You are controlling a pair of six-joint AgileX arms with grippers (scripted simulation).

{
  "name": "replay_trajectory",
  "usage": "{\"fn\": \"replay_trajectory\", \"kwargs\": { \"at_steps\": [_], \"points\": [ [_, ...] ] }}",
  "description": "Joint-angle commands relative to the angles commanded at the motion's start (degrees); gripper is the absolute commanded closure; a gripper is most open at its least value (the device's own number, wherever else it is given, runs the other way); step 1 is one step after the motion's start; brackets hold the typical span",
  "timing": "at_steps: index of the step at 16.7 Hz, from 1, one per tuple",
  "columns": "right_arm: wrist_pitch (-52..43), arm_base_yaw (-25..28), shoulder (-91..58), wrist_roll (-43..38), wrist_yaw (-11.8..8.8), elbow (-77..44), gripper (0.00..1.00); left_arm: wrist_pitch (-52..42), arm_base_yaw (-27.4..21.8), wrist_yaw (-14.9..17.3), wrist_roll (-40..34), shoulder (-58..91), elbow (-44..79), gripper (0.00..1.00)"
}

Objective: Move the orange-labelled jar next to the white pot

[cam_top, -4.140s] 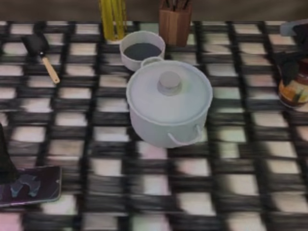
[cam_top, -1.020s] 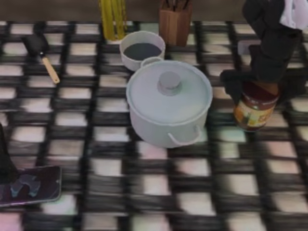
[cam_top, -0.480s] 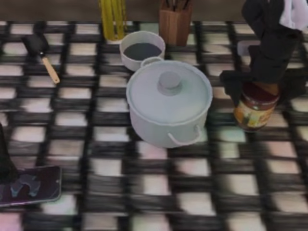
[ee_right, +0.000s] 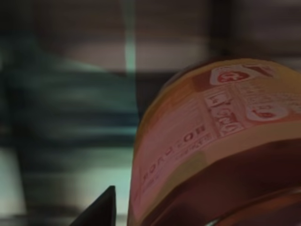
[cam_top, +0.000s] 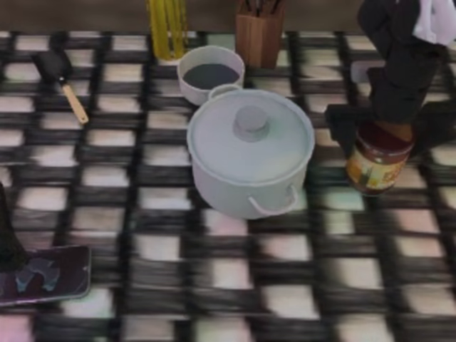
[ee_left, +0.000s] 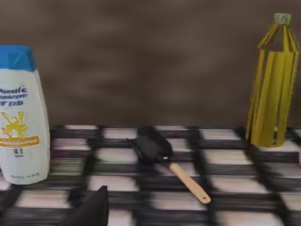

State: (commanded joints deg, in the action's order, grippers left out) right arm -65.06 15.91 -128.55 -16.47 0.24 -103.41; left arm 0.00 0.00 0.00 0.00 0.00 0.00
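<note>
Your right gripper (cam_top: 390,127) sits directly over the orange-labelled jar (cam_top: 375,164), on the right side of the table (cam_top: 235,278). The arm covers the lid from above, so you cannot tell from the top view whether the fingers are clamped on it or let go. The right wrist view only shows the jar (ee_right: 221,146) filling the frame up close, label and dark lid edge, with one dark fingertip (ee_right: 101,209) beside it; grip state not readable there either.

The jar stands upright just to the right of the white pot (cam_top: 249,153), near it but with a gap, not touching. The pot has its knobbed lid on, one loop handle facing the near edge.

Behind the pot: a white bowl (cam_top: 210,73) with a dark inside, touching or almost touching the pot's far handle. A wooden knife block (cam_top: 259,32) and a yellow bottle (cam_top: 167,28) stand at the far edge. A black spatula (cam_top: 63,82) with a wooden handle lies at far left.

Your left gripper (cam_top: 35,276) is parked at the near left corner; cannot tell its fingers. Its wrist view shows a white bottle (ee_left: 21,115) with a blue cap, the spatula (ee_left: 164,160) and the yellow bottle (ee_left: 273,84).
</note>
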Motion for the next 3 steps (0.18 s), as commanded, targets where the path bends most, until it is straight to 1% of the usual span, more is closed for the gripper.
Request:
{"fn": "replay_trajectory", "kwargs": {
  "at_steps": [3],
  "points": [
    [0.00,0.00,0.00,0.00,0.00,0.00,0.00,0.00,0.00,0.00,0.00,0.00,0.00,0.00]
  ]
}}
